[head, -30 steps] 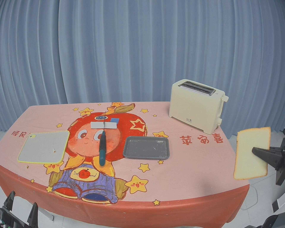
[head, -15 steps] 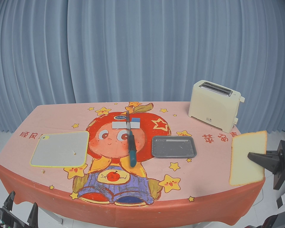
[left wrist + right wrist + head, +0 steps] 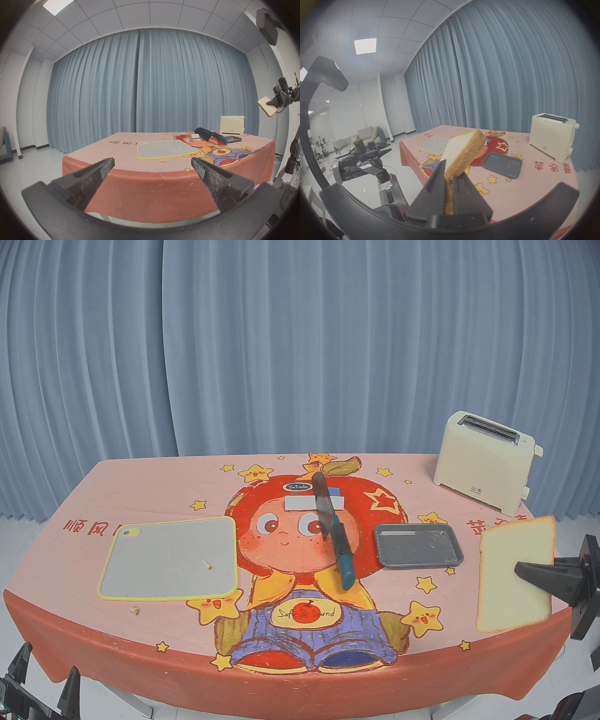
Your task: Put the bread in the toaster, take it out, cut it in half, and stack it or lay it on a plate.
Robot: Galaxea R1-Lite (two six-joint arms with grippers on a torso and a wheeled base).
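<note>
Your right pincer (image 3: pixel 524 569) clamps the pale square bread slice (image 3: pixel 507 605) by the tabletop's (image 3: pixel 156 490) right edge; your left pincer (image 3: pixel 152 164) gapes open.

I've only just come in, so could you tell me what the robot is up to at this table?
The right gripper is shut on a slice of bread, holding it upright in the air by the right edge of the table, short of the toaster at the far right corner. Nothing sticks out of the toaster's slots. The left gripper hangs open, low, off the near left side. A knife, a grey tray and a cutting board lie untouched.
</note>
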